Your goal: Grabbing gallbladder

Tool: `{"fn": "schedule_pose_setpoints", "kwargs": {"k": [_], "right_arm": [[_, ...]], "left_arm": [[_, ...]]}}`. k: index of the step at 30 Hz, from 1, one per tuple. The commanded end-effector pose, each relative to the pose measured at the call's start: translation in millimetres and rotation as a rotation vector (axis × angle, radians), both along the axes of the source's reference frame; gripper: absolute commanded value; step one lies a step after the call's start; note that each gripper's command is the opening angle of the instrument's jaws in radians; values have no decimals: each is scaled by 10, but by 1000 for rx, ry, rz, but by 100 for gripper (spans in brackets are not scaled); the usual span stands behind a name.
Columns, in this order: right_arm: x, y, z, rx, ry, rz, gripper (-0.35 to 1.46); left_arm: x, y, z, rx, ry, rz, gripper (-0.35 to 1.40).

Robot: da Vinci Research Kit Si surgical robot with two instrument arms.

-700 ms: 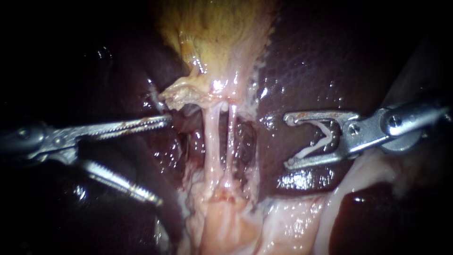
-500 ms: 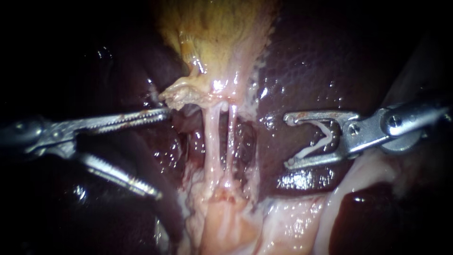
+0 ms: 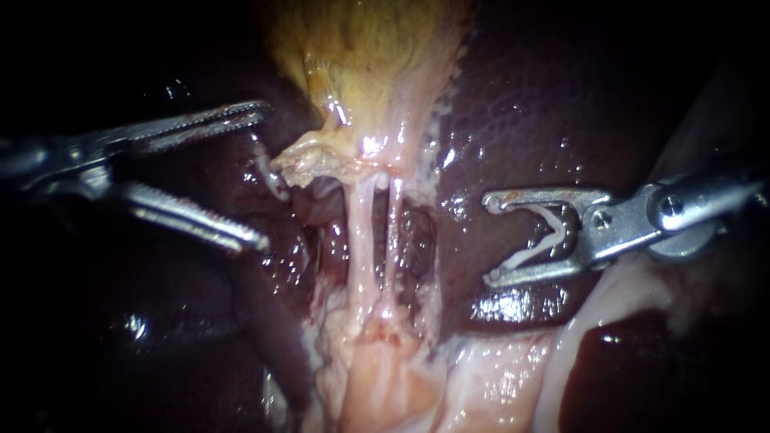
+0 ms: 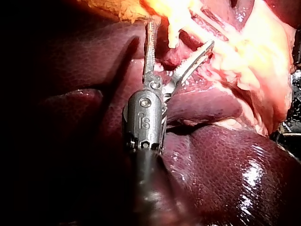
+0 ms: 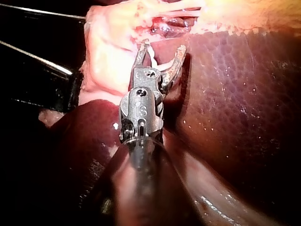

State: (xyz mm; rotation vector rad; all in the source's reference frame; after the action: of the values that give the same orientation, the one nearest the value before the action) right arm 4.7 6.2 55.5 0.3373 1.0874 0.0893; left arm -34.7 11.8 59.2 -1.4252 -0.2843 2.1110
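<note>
In the endoscope view the gallbladder point(image 3: 369, 56) is hanging at 12 o'clock, yellowish and tapering down to a frayed pale flap point(image 3: 317, 160) near the centre. The dark liver point(image 3: 545, 104) is lying on both sides of it. From the flap, two pale tubes point(image 3: 361, 240) are running side by side toward 6 o'clock into pinkish tissue.

The left instrument point(image 3: 263, 175) is coming in from 9 o'clock. Its end effector is released: the two toothed jaws are standing wide apart and gripping nothing. The upper jaw is pointing at the gallbladder's edge at about 10 o'clock from the flap. The lower one is ending over the liver at about 8 o'clock from it. Neither is visibly touching the gallbladder.

The right instrument point(image 3: 489, 239) is coming in from 3 o'clock and hovering over the liver, well apart from the tubes. Its end effector is grasping a white clip point(image 3: 545, 236), whose legs are resting against both spread jaws.

In the left wrist view the left instrument point(image 4: 181, 34) is spreading its jaws just short of the yellow gallbladder tissue point(image 4: 174, 9) ahead, with the liver point(image 4: 235, 160) beside and under its shaft.

In the right wrist view the right instrument point(image 5: 163, 47) is carrying the white clip point(image 5: 155, 63) between its jaws, with pale tissue just ahead and the liver point(image 5: 235, 94) beside it.
</note>
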Motion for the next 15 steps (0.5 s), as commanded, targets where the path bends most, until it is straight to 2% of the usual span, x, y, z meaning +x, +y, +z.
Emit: {"fn": "schedule_pose_setpoints", "kwargs": {"k": [1, 4, 10, 15], "right_arm": [[1, 0, 1, 0, 0, 0, 50], [1, -1, 1, 0, 0, 0, 50], [1, -1, 1, -1, 0, 0, 50], [1, -1, 2, -1, 0, 0, 50]], "left_arm": [[-2, 1, 5, -1, 1, -1, 93], [-7, 3, 17, 1, 3, -7, 81], [-19, 2, 29, 34, -5, -23, 32], [-19, 3, 27, 64, -14, -31, 24]]}}
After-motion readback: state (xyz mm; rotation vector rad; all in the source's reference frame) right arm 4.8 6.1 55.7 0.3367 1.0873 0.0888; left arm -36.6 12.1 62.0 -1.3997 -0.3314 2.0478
